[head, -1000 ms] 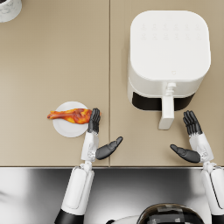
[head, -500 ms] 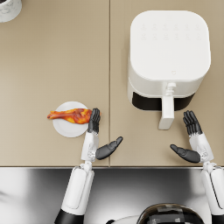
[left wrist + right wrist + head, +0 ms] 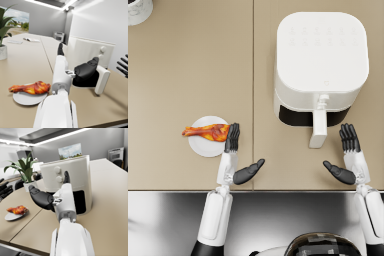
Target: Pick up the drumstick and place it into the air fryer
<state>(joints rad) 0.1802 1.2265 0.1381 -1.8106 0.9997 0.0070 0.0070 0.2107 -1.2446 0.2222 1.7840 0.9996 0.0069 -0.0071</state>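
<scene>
A browned drumstick [image 3: 207, 132] lies across a small white plate [image 3: 203, 148] on the tan table; the drumstick [image 3: 30, 88] and the plate [image 3: 25, 98] also show in the left wrist view, the drumstick [image 3: 17, 209] again in the right wrist view. My left hand [image 3: 235, 157] hovers open just right of the plate, fingertips by the thick end of the drumstick, thumb spread to the right. The white air fryer [image 3: 320, 65] stands at the back right with its drawer [image 3: 318, 122] shut, handle toward me. My right hand [image 3: 348, 157] is open, right of the handle, holding nothing.
A white plant pot [image 3: 138, 10] sits at the far left corner of the table. The table's front edge [image 3: 256, 190] runs just behind both wrists, with a dark shiny floor below it.
</scene>
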